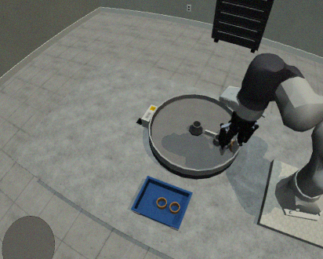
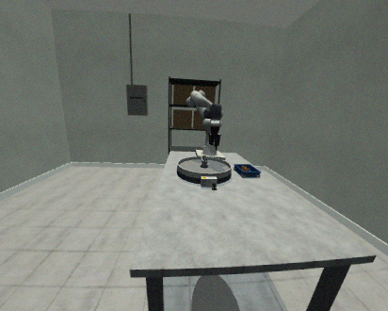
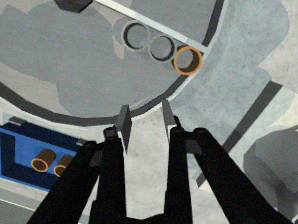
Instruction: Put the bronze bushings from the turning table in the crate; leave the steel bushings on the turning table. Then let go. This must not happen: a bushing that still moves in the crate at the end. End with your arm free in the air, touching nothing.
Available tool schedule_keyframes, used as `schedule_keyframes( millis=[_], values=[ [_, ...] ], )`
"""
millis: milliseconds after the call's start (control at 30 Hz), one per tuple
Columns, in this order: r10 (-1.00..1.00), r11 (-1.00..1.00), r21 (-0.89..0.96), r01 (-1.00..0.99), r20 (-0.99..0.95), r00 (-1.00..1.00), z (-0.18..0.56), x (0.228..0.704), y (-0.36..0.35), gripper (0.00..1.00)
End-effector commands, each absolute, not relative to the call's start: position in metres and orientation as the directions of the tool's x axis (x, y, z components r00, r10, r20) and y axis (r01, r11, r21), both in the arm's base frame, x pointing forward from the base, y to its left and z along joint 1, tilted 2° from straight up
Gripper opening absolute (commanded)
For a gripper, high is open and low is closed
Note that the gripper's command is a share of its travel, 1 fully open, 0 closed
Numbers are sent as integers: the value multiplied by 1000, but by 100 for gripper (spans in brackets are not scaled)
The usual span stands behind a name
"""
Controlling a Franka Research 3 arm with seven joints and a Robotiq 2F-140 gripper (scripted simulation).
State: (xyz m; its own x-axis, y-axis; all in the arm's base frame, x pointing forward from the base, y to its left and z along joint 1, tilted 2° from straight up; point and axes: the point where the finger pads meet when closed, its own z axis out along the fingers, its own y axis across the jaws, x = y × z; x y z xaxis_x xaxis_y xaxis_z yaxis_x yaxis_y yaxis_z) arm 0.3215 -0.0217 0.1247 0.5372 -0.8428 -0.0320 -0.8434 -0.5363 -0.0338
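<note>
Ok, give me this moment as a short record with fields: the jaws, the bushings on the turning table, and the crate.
gripper: the gripper is above the turning table's rim, jaws partly open, holding nothing
bronze on table: one bronze bushing near the rim
steel on table: two steel bushings in a row beside it
crate: blue crate holds two bronze bushings
left to do: one bronze bushing not yet moved

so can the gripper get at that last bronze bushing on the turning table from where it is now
Probably yes. The gripper hangs empty and partly open over the rim, nothing lies between it and the bronze bushing, though a steel bushing touches it.
</note>
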Motion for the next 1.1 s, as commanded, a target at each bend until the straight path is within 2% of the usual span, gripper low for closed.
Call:
schedule_keyframes(
  millis=[0, 633, 1067],
  values=[
    [-742, -669, -22, -743, -30, 670, 122, 312, -37, 28],
    [-560, -828, -28, -561, -24, 828, 120, 293, -86, 28],
    [-539, -842, -29, -539, -24, 842, 119, 291, -92, 28]
  ],
)
